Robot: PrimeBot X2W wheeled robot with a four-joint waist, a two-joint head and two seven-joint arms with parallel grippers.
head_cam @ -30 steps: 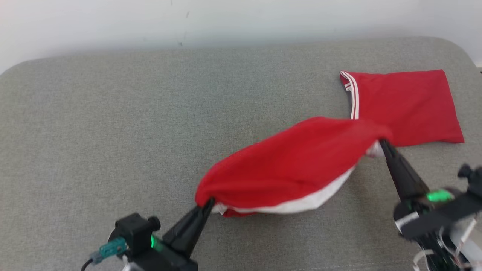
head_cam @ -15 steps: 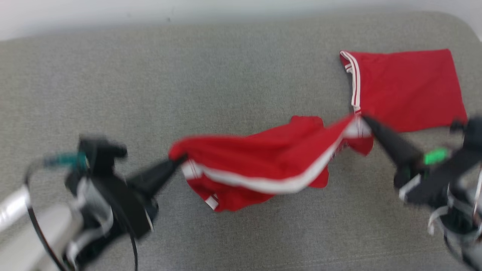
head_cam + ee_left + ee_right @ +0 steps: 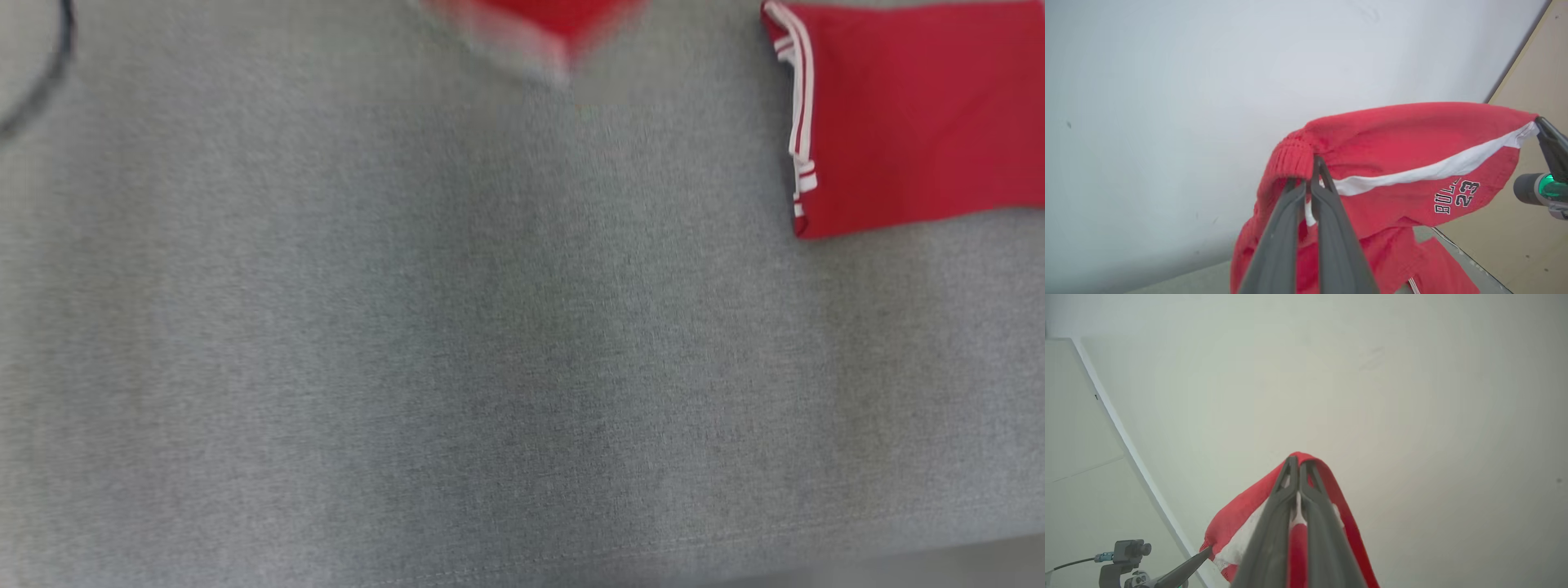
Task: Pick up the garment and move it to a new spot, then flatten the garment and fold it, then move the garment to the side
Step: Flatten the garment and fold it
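A pale wall [image 3: 1167, 81] backs a grey upholstered surface [image 3: 408, 327], where another red piece [image 3: 922, 114] lies folded at the right. The garment [image 3: 1412, 143] hangs in the air, stretched between both arms. The left gripper [image 3: 1310, 175] has its fingers pinching one end and the right gripper [image 3: 1299, 461] has its fingers pinching the opposite end — likely so the cloth spreads before being laid flat.

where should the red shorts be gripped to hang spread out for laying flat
By two far-apart edge points, from opposite sides, as now: the left gripper is shut on the ribbed band of the red shorts, the right gripper on the end of the white stripe. The cloth hangs spread between them.
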